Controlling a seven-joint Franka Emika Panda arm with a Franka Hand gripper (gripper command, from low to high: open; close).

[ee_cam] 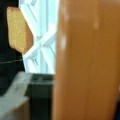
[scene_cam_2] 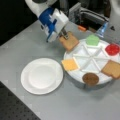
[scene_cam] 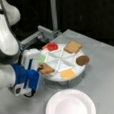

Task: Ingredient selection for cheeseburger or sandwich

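Gripper at the divided tray's rim, fingers closed on 1 toast square, tilted and raised from the rim, apparently for transfer. Other ingredients stay spaced around the tray's rim, compartments empty: 2nd toast, green piece, red disc, cheese, brown patty. Paper plate beside the tray bare; no sandwich begun.

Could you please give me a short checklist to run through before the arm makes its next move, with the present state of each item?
1. Gripper closed on the toast square: ok, it fills the wrist view.
2. Toast clear of the divided tray: cannot tell; it sits tilted at the rim in both front views.
3. Paper plate free to receive: ok, nothing lies on it.
4. Second toast square on the tray's rim: ok.
5. Red disc and green piece on the tray's rim: ok.
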